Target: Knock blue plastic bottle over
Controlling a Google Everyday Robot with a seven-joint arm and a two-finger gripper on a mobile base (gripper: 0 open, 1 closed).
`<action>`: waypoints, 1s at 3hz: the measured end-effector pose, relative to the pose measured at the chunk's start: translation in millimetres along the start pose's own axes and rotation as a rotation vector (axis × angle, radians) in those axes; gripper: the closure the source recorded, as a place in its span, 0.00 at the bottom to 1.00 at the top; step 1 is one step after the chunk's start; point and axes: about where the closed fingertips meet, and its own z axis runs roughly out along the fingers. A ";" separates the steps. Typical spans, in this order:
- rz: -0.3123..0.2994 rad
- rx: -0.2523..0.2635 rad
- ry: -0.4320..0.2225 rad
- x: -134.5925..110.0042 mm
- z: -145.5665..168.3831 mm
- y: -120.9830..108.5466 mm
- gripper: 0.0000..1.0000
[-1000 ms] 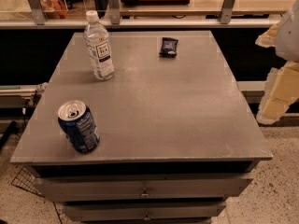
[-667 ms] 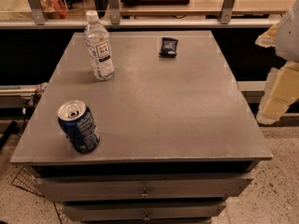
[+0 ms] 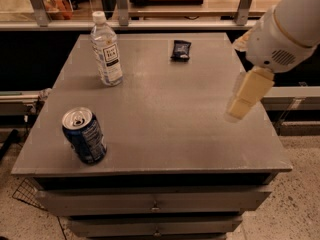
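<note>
The blue plastic bottle (image 3: 106, 50) stands upright at the far left of the grey table (image 3: 165, 109). It is clear with a white cap and a white label with dark print. My gripper (image 3: 243, 100) hangs over the table's right side on a white arm, far to the right of the bottle and not touching it.
A dark blue soda can (image 3: 84, 136) stands upright near the front left corner. A small dark blue snack packet (image 3: 181, 49) lies at the far middle. Drawers sit under the tabletop. A shelf with metal posts runs behind the table.
The arm and gripper have moved left, from beside the table's right edge to above its right side. The bottle, can and packet have not moved.
</note>
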 end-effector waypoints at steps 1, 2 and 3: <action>0.015 -0.030 -0.222 -75.3 44.6 -15.7 0.00; 0.016 -0.031 -0.229 -75.9 45.3 -15.7 0.00; 0.023 -0.033 -0.279 -79.5 49.6 -16.7 0.00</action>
